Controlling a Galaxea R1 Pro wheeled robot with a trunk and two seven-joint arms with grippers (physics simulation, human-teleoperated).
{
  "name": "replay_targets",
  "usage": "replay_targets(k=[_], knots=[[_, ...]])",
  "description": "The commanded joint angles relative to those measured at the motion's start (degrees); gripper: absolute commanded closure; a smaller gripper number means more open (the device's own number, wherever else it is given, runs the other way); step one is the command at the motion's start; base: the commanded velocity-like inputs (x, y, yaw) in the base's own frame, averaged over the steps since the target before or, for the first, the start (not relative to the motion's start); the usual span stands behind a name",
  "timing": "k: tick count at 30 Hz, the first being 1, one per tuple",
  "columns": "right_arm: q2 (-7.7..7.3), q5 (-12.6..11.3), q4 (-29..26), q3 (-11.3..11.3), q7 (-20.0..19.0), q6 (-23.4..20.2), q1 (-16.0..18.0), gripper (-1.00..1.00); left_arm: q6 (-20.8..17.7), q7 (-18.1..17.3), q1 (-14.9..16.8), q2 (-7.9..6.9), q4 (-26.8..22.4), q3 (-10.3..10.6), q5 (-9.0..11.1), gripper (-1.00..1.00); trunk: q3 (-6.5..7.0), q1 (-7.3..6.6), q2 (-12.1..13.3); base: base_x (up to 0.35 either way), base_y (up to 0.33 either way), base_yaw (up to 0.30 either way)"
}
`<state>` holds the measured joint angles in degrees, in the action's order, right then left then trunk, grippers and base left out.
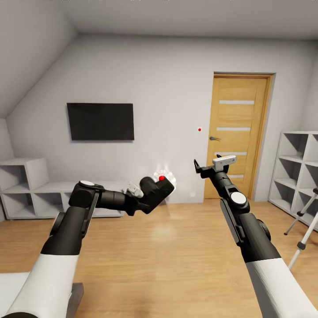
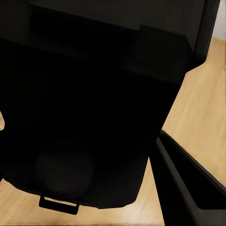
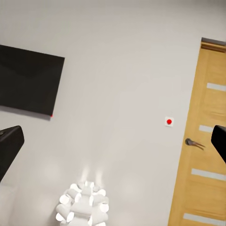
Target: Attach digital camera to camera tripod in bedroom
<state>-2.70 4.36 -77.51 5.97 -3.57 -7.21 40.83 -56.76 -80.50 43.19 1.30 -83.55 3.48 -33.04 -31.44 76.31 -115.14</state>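
Digital camera held mid-air in left gripper, centre of room above wood floor, red button up; fingers clamped on black body. Camera tripod at far right edge, silver legs beside white cube shelves. Right gripper raised, fingers spread wide, holding nothing. Beyond: white ball-cluster lamp, wall TV, oak door.

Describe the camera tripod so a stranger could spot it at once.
Start at the oak door on the far wall, then go right to the white cube shelves. In front of them, at the head view's right edge, stands the camera tripod: slanted silver-grey legs with black joints, unlike the boxy shelves.
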Motion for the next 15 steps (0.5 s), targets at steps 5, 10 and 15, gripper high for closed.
replay_targets(k=[5, 10, 15], knots=[[-0.04, 0.5, -0.1, 0.0, -0.1, -0.3, 0.0, -1.0, -0.6, 1.3, 0.1, 0.05, 1.8, 0.7, -0.5, 1.0, 0.83, -1.11, 2.0, 0.0, 0.0, 0.0], [-0.03, 0.5, -0.1, 0.0, -0.1, -0.3, 0.0, -1.0, -0.6, 1.8, 0.1, 0.03, 2.3, 0.9, -0.5, 1.0, 1.73, -2.21, 4.0, 0.0, 0.0, 0.0], [-0.03, 0.5, -0.1, 0.0, -0.1, -0.3, 0.0, -1.0, -0.8, 2.0, 0.1, -0.17, 2.2, 0.9, -0.5, 1.0, 2.63, -3.31, 6.0, 0.0, 0.0, 0.0]])
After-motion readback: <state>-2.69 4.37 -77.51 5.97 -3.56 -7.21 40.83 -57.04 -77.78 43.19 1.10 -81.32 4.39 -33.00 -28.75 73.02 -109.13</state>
